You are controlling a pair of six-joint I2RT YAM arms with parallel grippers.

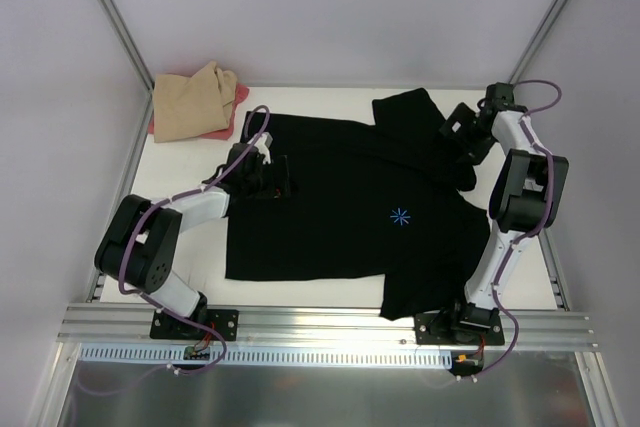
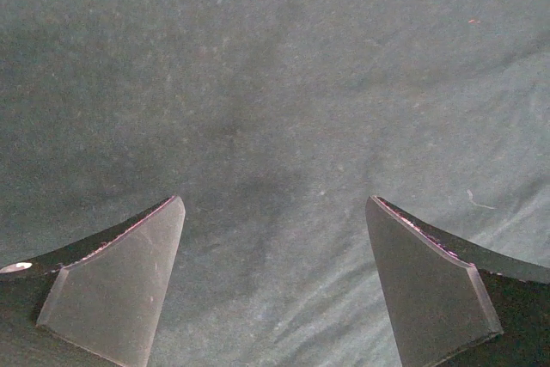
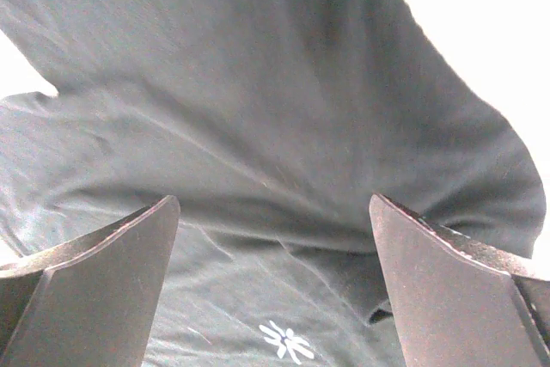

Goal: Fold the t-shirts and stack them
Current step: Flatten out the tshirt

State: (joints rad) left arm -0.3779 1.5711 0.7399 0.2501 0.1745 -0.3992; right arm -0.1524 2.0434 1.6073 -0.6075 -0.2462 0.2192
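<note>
we see the black t-shirt [image 1: 340, 207] spread across the table's [image 1: 190, 247] middle, starburst mark [image 1: 401, 216] up, far-right sleeve [image 1: 405, 107] rumpled, left gripper [image 1: 283, 181] low over its left part, right gripper [image 1: 453, 132] above that sleeve, both pincers gaping wide, holding nothing

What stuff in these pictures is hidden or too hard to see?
1. Pink-red t-shirt: in the top view it is mostly covered by the tan t-shirt; only an edge shows.
2. Black t-shirt: in the top view the right arm hides part of its right side. The left wrist view shows only plain cloth, so I cannot tell which part it is.
3. Left gripper: in the top view its black fingers blend into the black cloth.
</note>
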